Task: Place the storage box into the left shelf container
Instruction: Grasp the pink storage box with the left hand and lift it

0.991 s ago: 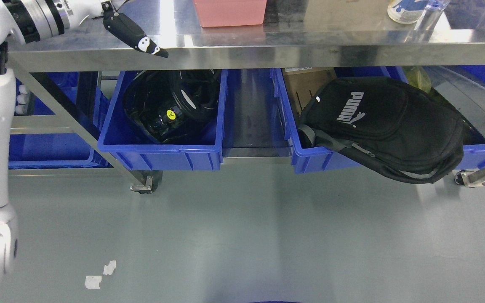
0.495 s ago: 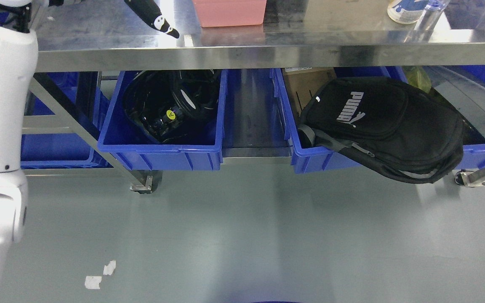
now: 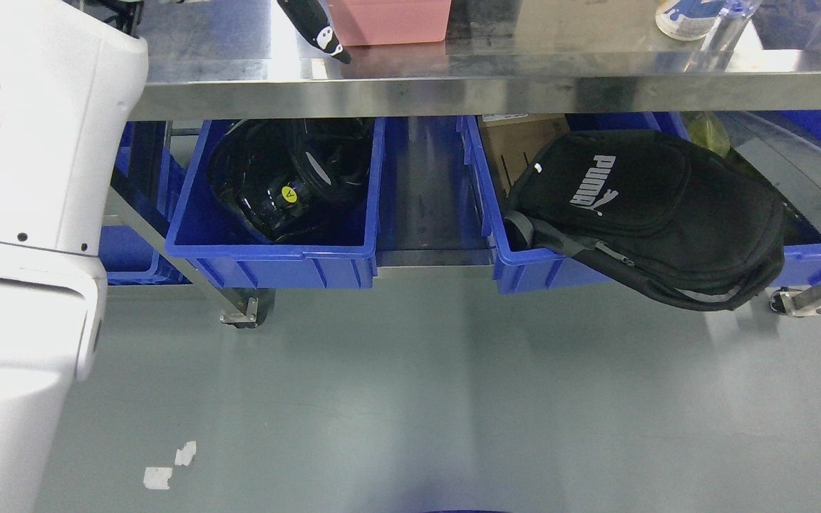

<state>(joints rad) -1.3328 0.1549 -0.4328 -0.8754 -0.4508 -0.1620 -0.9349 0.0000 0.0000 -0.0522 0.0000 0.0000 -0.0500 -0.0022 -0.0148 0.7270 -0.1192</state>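
The left blue bin [image 3: 275, 253] holds dark gear; a black backpack [image 3: 656, 214] overfills the right bin [image 3: 524, 274]. The pink storage box [image 3: 389, 20] is cut off above. Only one finger of the left hand [image 3: 314, 28] shows, so its grip cannot be told.

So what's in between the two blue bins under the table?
Nothing sits there. In the head view, between the left blue bin and the right blue bin shows only a bare strip of the metal shelf.

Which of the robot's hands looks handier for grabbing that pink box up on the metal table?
The left. Its arm rises from the picture's left, and a dark fingertip is right beside the pink box. No right arm shows.
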